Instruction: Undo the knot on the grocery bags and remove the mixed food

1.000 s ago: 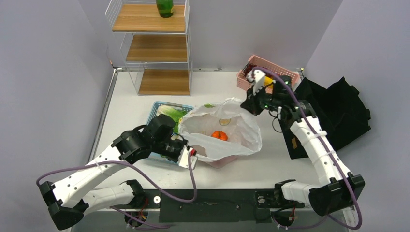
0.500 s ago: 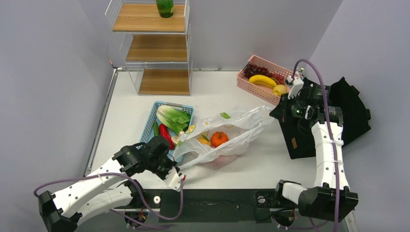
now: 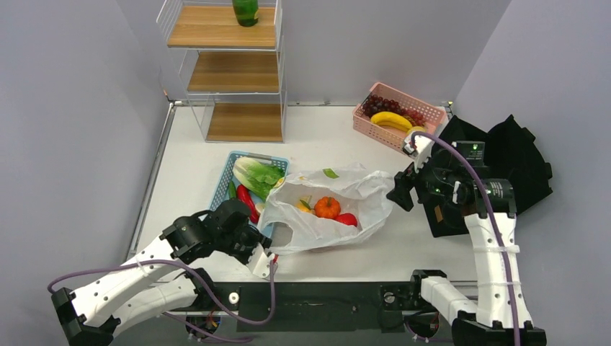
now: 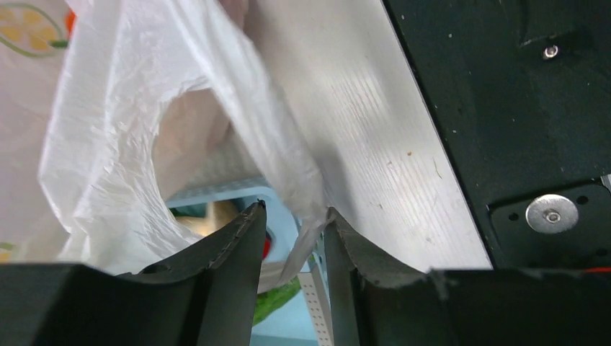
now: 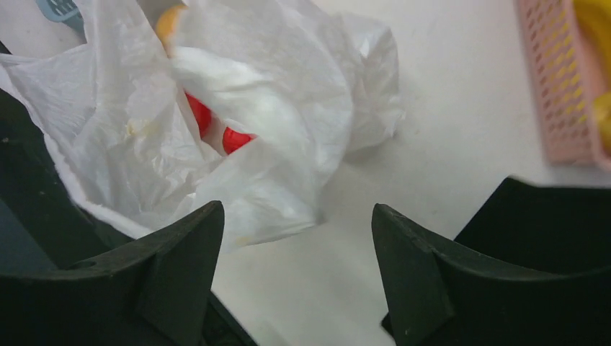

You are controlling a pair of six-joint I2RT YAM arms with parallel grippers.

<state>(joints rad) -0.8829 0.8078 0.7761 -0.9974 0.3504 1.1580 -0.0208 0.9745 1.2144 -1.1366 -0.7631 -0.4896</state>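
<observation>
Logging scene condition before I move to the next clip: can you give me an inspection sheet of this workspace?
Surface: white table, no spills seen.
Job's things: grocery bag lying mouth open, no knot seen; orange pumpkin-like vegetable and red apple inside.
Clutter: blue basket with lettuce and red pepper; pink basket with banana and grapes; black tote.
End effectors: left end effector open, bag film in its gap; right end effector open, empty.
Cables: purple cables along both arms, no snag seen.
Surroundings: shelf rack with green bottle; grey walls.
</observation>
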